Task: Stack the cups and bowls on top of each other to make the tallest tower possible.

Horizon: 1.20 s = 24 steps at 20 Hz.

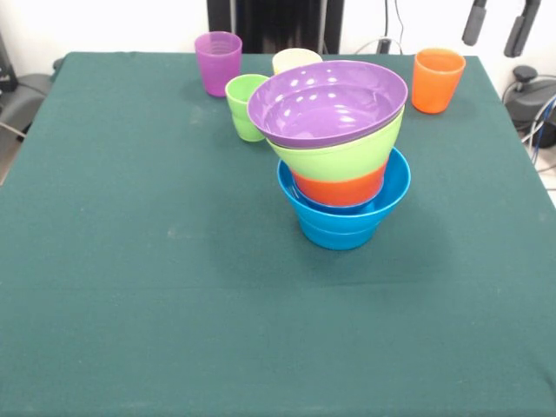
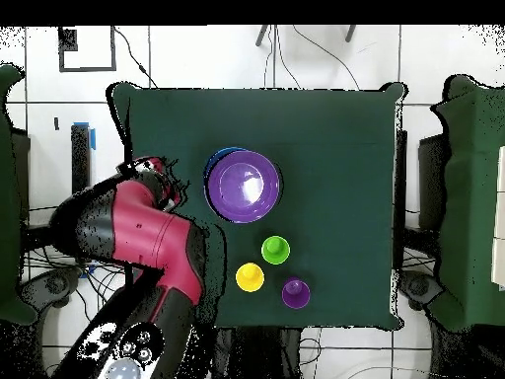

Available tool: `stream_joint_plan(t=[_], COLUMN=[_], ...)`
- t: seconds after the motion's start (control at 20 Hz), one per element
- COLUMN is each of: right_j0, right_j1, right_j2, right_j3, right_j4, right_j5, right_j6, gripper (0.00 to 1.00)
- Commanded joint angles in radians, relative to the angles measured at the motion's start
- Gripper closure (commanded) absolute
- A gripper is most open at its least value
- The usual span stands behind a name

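Table: we see a dark green cloth (image 1: 130, 287) covering the whole top.
Arm: from overhead we find the red and black arm (image 2: 138, 237) over the table's left edge, its end near the tower.
Claw: we can tell it is open; the front view shows its fingers apart.
Tower: we count a large purple bowl (image 1: 328, 102) on top, nested in a lime green bowl (image 1: 343, 156), then an orange bowl (image 1: 340, 188), then blue bowls (image 1: 340, 221) at the base, near the table's middle.
Cups: we see purple (image 1: 218, 61), green (image 1: 244, 106), yellow (image 1: 294, 61) and orange (image 1: 437, 80) cups standing upright along the robot's edge, orange nearest a corner.
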Motion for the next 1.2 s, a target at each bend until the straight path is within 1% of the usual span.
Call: stream_joint_plan(t=[0.05, 0.45, 0.7, 0.95, 1.2], right_j0=[0.010, 0.006, 0.014, 0.047, 0.058], right_j1=[0.083, 0.092, 0.105, 0.122, 0.129], right_j2=[0.164, 0.225, 0.245, 0.238, 0.249], right_j3=[0.158, 0.214, 0.237, 0.244, 0.255], right_j4=[0.019, 0.072, 0.106, 0.147, 0.175], right_j5=[-0.132, -0.190, -0.205, -0.181, -0.162], right_j6=[0.202, 0.229, 0.232, 0.249, 0.250], gripper=[0.00, 0.00, 0.00, 0.00, 0.00])
